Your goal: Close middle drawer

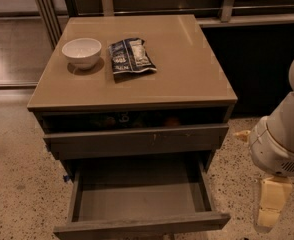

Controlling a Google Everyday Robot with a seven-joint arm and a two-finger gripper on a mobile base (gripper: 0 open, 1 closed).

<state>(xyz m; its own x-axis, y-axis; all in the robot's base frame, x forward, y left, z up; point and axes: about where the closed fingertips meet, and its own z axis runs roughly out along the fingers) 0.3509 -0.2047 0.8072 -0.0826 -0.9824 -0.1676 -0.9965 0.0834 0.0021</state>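
The middle drawer stands pulled far out from the cabinet, low at its front, grey floor showing. Above it the scratched drawer front sits slightly out, with dim shapes behind its top edge, perhaps stored items. On the cabinet top a white bowl sits near the back left corner, with a dark bag just beside it. The gripper hangs off the cabinet's right side, near the middle drawer's front right corner but apart from it. It is wide open.
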